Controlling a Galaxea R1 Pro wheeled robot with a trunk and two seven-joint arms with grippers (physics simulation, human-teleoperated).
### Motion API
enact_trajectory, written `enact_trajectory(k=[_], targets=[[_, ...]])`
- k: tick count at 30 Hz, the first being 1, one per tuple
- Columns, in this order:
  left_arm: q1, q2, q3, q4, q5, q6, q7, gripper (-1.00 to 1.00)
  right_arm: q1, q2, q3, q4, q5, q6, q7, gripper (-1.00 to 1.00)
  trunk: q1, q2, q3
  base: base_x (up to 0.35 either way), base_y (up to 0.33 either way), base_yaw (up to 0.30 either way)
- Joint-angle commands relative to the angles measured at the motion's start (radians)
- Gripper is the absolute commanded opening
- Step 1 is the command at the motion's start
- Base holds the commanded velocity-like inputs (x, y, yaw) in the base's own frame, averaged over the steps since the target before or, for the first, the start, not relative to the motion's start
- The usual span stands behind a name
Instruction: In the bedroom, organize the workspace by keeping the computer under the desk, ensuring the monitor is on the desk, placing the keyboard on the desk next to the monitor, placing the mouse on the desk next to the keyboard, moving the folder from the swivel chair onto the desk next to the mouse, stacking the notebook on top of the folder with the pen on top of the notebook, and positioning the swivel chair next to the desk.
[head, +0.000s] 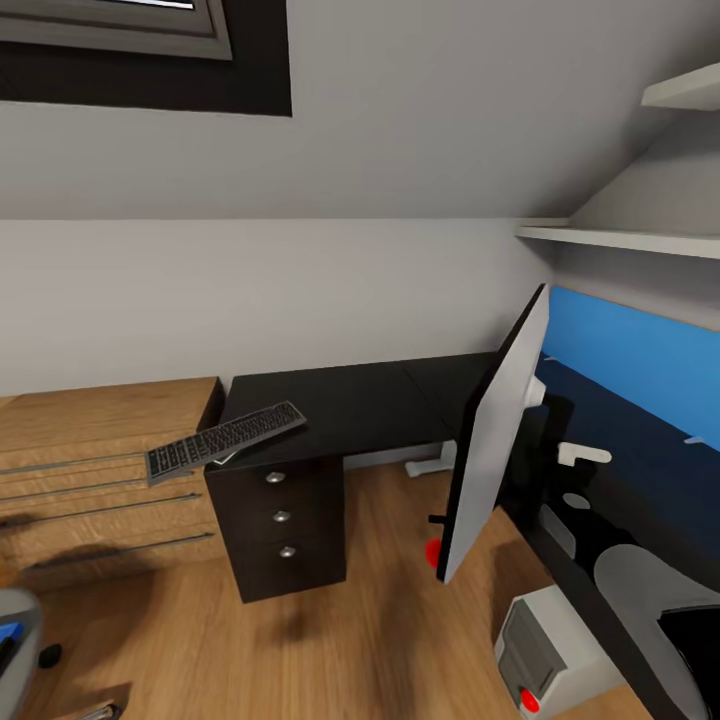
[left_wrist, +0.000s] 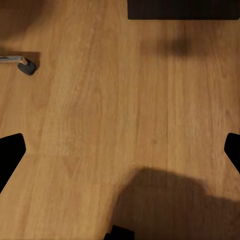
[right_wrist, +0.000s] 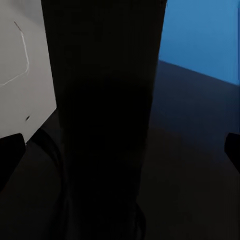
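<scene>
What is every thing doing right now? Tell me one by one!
monitor: on the desk, tilted, seen nearly edge-on
keyboard: on the desk corner, one end hanging past the edge
desk: standing, its three drawers shut
computer: on the floor by the desk
left end effector: open, empty, over bare floor
right end effector: open, close to the monitor stand

— What does the right arm look like?
— It has a rounded pale-grey shell (head: 640, 575) at five o'clock in the head view, joined to a black segment (head: 692, 640).
— And the fingertips?
— The left gripper's fingertips (left_wrist: 10, 155) and the right gripper's fingertips (right_wrist: 10, 150) are plain matte black wedges.
</scene>
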Motion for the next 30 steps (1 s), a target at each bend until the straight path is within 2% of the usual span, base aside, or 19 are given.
enact_trajectory(k=[1,27,28,30], targets=[[0.0,0.0,0.001,-0.002,0.005,-0.002,-0.001,1.0,-0.001,-0.002,0.009,0.0,-0.009,-0.005,-0.004,1.0,0.0,0.0,-0.001,0.105,-0.08,0.0],[0.0,0.0,0.001,-0.002,0.005,-0.002,0.002,1.0,-0.001,-0.006,0.009,0.0,-0.009,-0.008,-0.004,1.0,0.0,0.0,-0.001,0.023,-0.019,0.0],[0.0,0.0,0.002,-0.002,0.005,-0.002,0.002,1.0,-0.001,-0.006,0.009,0.0,-0.009,-0.008,-0.004,-1.0,0.0,0.0,-0.001,0.0,0.0,0.0],[0.0,0.0,0.002,-0.002,0.005,-0.002,0.002,1.0,-0.001,-0.005,0.009,0.0,-0.009,-0.008,-0.004,-1.0,0.0,0.0,-0.001,0.0,0.0,0.0]])
